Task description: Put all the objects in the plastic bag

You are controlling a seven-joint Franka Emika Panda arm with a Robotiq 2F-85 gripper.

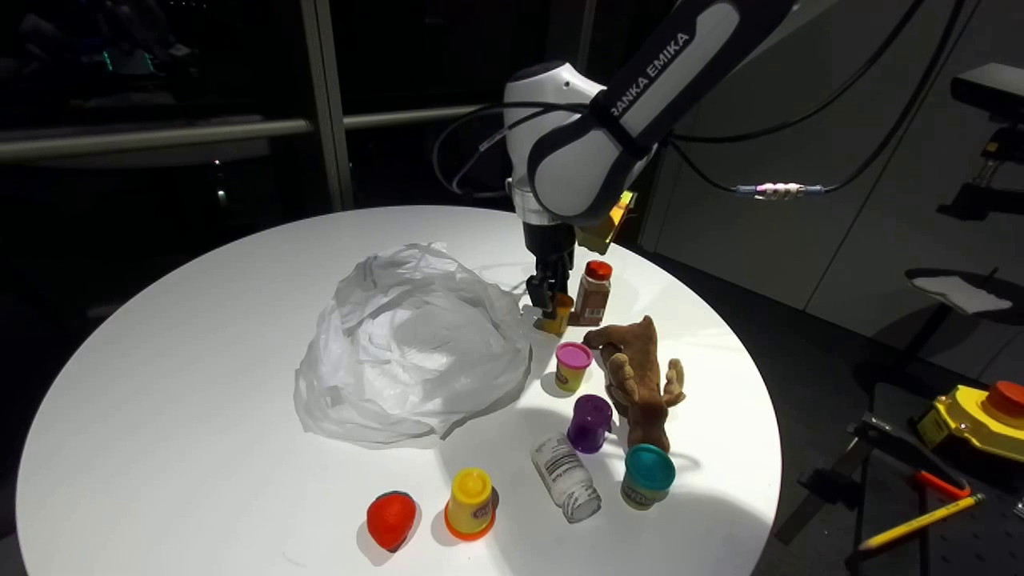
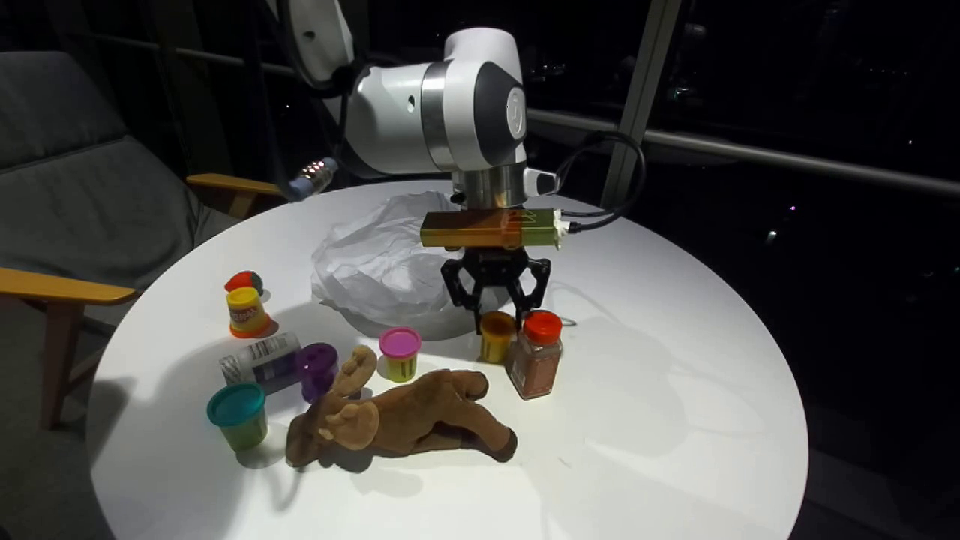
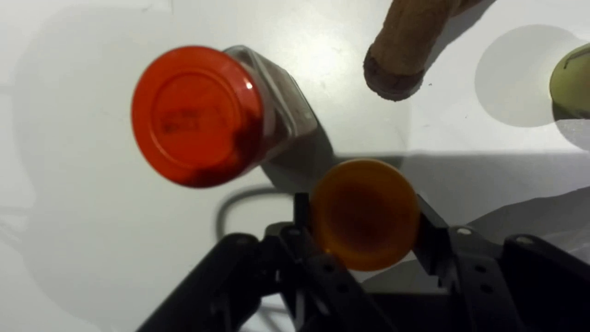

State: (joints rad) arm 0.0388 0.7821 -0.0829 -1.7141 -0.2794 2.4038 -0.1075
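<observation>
The crumpled white plastic bag (image 1: 416, 344) lies spread on the round table, also seen in an exterior view (image 2: 375, 262). My gripper (image 2: 498, 322) is shut on an orange-lidded tub (image 2: 496, 341); in the wrist view a finger touches each side of its lid (image 3: 366, 214). The tub is upright, beside the bag's edge. A red-capped jar (image 2: 536, 360) stands close to it. A pink-lidded tub (image 1: 573, 368), purple tub (image 1: 590, 424), white bottle (image 1: 565, 476), teal-lidded tub (image 1: 648, 476), yellow tub (image 1: 470, 504), red strawberry (image 1: 391, 520) and brown plush moose (image 1: 638, 368) are outside the bag.
The red-capped jar (image 3: 198, 115) is right beside my gripper in the wrist view. The moose's leg (image 3: 398, 60) lies further out. A window with a metal rail (image 1: 160, 138) is behind the table. A chair (image 2: 82, 172) stands beside the table.
</observation>
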